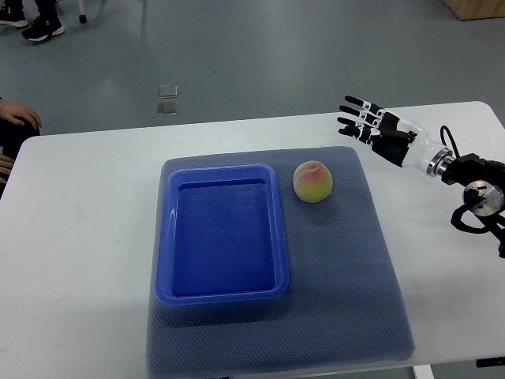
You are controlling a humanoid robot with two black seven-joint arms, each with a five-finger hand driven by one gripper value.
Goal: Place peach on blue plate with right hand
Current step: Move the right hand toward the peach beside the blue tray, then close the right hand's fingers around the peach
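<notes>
Peach sits on the grey mat, just right of the blue plate, near the plate's upper right corner, not touching it. Plate is a rectangular tray lying on the mat's left half, nothing in it. Right hand hovers up and to the right of the peach, well apart from it, fingers spread and straight, holding nothing. Mat lies on a white table. A person's hand shows at the table's far left edge.

Peach lies beside blue plate; right robot hand spread.
</notes>
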